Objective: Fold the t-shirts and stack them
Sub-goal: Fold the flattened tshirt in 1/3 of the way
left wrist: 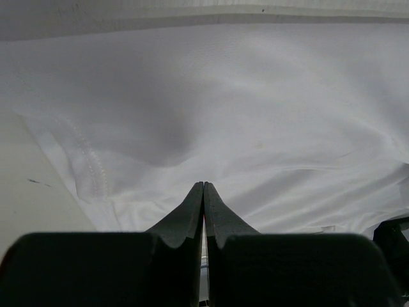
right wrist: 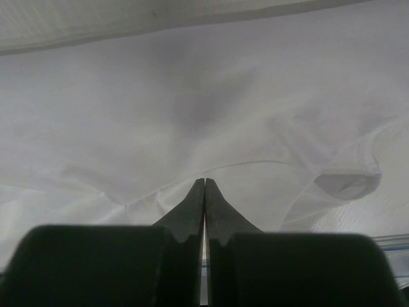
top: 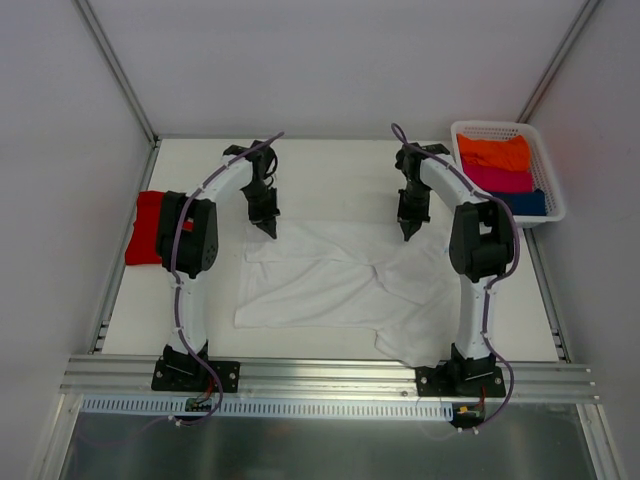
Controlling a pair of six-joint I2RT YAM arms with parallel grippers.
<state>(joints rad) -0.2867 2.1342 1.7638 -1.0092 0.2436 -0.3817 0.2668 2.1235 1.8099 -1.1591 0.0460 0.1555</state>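
Top external, white t-shirt spread, left gripper and right gripper closed at its far edge

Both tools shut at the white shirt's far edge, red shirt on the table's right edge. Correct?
No. The red shirt lies at the table's left edge, as top external shows. The left tool and right tool are shut at the white shirt's far edge.
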